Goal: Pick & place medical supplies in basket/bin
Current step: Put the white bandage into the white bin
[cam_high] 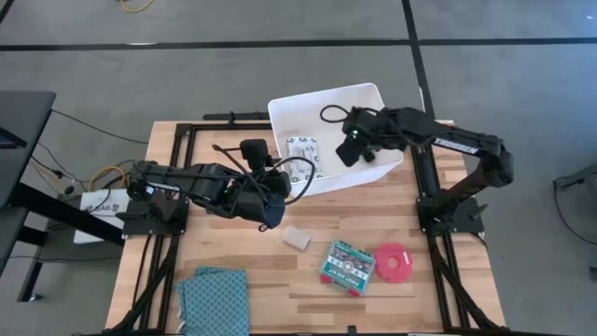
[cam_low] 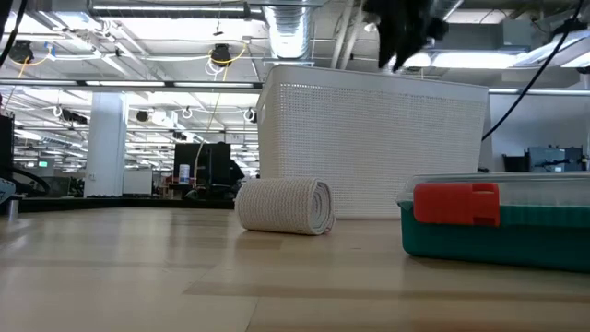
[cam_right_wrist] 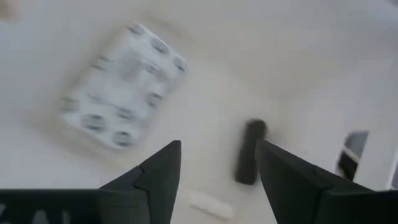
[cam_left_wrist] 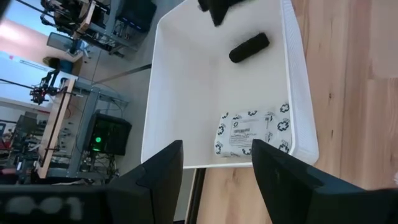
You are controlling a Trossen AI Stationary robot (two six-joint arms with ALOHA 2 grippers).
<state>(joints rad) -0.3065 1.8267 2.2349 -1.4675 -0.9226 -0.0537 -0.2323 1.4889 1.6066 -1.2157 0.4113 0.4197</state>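
Observation:
The white bin stands at the table's far middle. On its floor lie the flat white patterned packet, the small black piece and a small pale block. My right gripper hangs open and empty over the bin's inside. My left gripper is open and empty just outside the bin's near left wall. The small white roll, the green-and-red pack and the pink-red disc lie on the table nearer the front edge.
A folded teal cloth lies at the table's near left corner. In the low view the roll lies on its side in front of the bin wall, with the pack to its right.

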